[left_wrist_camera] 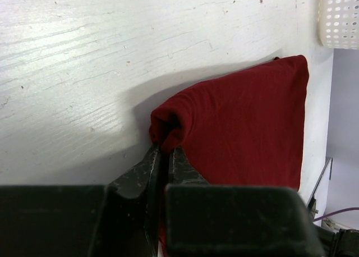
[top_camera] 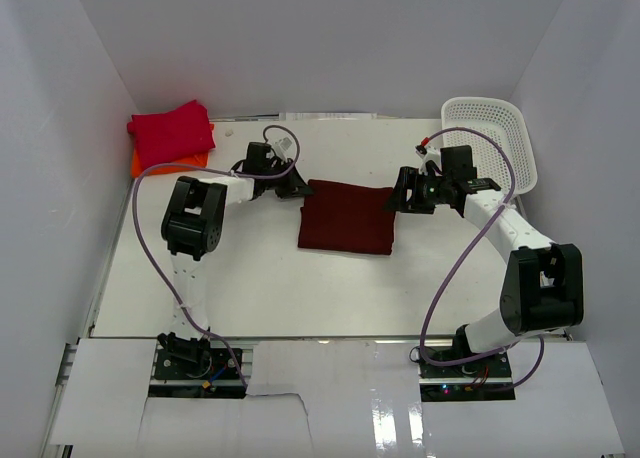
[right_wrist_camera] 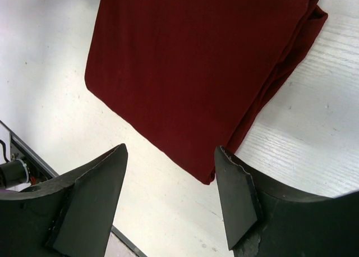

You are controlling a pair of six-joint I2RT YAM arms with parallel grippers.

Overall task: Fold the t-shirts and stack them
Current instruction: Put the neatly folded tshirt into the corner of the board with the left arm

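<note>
A folded dark maroon t-shirt (top_camera: 347, 218) lies flat in the middle of the table. My left gripper (top_camera: 298, 186) is at its far left corner, shut on a pinched fold of the maroon cloth (left_wrist_camera: 241, 128); the left wrist view shows the gripper (left_wrist_camera: 165, 150) with its jaws nearly together and the bunched corner between them. My right gripper (top_camera: 400, 200) hovers open over the shirt's far right corner. In the right wrist view the gripper (right_wrist_camera: 170, 150) straddles that corner of the t-shirt (right_wrist_camera: 196, 66) without touching it. A crimson t-shirt (top_camera: 172, 130) lies folded on an orange one (top_camera: 150, 161) at the far left.
A white mesh basket (top_camera: 500, 143) stands at the far right corner, its rim also showing in the left wrist view as the basket (left_wrist_camera: 341, 15). White walls close in the table on three sides. Purple cables loop from both arms.
</note>
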